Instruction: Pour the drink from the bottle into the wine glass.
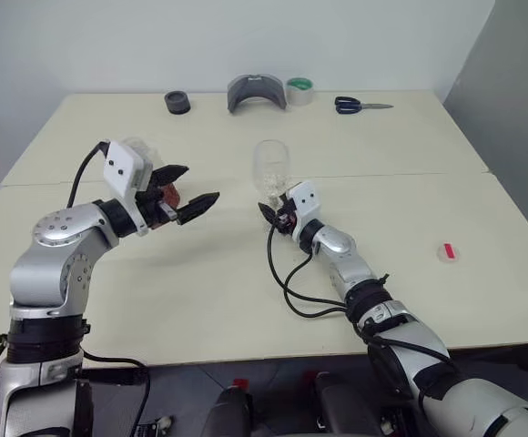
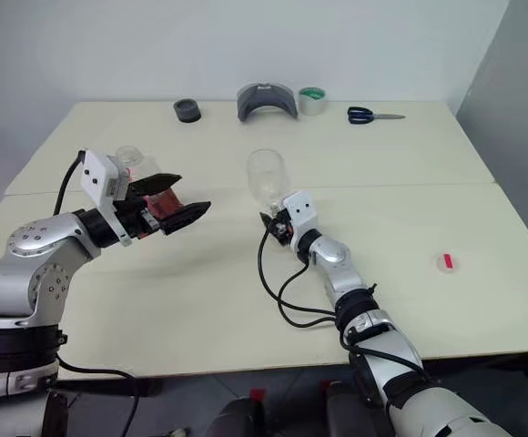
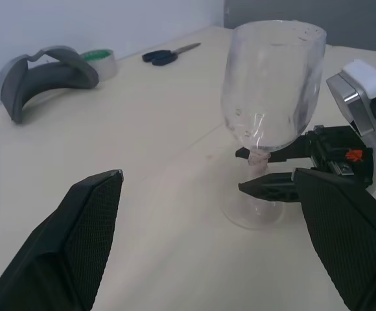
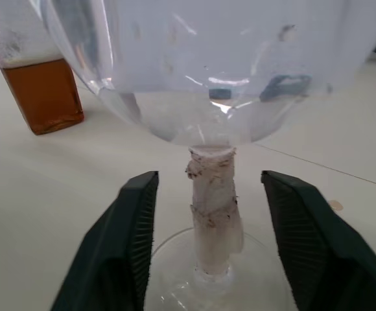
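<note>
Right wrist view — wine glass (image 4: 211,194) mid-table

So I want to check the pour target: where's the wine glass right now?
The wine glass stands mid-table, its stem between the right gripper's open fingers, right of the bottle.

Bare lab: table (image 1: 246,291), tape (image 1: 300,88), scissors (image 1: 360,106)

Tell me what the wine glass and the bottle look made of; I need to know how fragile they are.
The wine glass looks like clear glass or hard plastic: see-through bowl with bright glints, its stem wrapped in whitish tape. The bottle looks like thin clear plastic, with brown liquid showing through; the look leaves it open.
</note>
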Controlling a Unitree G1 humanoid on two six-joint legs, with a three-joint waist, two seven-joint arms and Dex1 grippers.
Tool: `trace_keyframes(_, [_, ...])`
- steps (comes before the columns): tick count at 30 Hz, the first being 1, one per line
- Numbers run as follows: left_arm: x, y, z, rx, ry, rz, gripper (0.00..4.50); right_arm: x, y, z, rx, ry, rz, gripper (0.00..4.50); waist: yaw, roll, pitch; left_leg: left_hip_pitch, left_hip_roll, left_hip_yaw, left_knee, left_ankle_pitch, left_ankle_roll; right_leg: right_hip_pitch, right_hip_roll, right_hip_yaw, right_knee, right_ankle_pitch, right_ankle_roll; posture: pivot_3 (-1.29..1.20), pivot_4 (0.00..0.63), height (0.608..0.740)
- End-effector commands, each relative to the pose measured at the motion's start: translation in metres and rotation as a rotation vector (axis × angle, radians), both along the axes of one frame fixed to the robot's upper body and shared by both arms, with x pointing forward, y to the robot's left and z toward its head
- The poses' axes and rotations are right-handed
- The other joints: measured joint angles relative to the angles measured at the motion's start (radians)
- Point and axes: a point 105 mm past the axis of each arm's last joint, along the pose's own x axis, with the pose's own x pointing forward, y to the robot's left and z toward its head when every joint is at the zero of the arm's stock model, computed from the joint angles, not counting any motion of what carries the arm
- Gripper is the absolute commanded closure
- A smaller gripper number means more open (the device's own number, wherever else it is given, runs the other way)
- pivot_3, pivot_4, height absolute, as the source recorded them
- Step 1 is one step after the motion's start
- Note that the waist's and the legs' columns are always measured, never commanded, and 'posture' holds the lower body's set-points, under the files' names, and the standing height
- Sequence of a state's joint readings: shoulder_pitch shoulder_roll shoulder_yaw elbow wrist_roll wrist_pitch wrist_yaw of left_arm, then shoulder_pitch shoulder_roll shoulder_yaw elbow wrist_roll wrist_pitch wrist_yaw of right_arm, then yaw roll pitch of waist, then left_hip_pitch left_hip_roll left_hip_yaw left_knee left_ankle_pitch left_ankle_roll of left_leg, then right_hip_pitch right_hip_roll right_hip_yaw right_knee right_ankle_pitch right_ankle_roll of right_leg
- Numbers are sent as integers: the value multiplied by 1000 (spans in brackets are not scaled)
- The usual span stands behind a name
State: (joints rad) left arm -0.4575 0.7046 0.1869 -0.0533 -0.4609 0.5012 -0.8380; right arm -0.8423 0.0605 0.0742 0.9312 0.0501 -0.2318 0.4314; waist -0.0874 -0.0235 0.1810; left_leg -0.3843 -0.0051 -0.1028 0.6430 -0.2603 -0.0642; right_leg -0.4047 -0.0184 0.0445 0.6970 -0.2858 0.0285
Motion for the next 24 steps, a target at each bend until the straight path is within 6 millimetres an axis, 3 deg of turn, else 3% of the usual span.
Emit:
trace_keyframes(1, [-2,2,9,16,-51,-16,0,0,1,11,16,-37,9,227,0,0,0,0,0,0,0,0,0,0,0,0,0,0,0,0,150,740])
trace_keyframes(2, [-4,1,9,14,-55,-22,0,0,1,11,15,-37,9,53,0,0,0,0,0,0,0,0,0,0,0,0,0,0,0,0,150,740])
trace_keyframes(7, [-11,-4,7,18,-65,-42,0,-1,-2,12,13,-39,16,53,1,0,0,0,0,-1,0,0,0,0,0,0,0,0,0,0,150,740])
trace_keyframes(13, [-33,-13,-12,19,-67,-55,0,-10,-11,9,-45,-64,59,53,4,0,0,0,1,-1,0,0,0,0,-1,0,0,0,0,0,150,740])
trace_keyframes(24, [-28,-8,-28,-9,-37,-20,0,-44,-54,5,-125,-20,123,53,9,0,0,-1,0,-1,0,0,0,0,-1,-1,0,0,0,0,150,740])
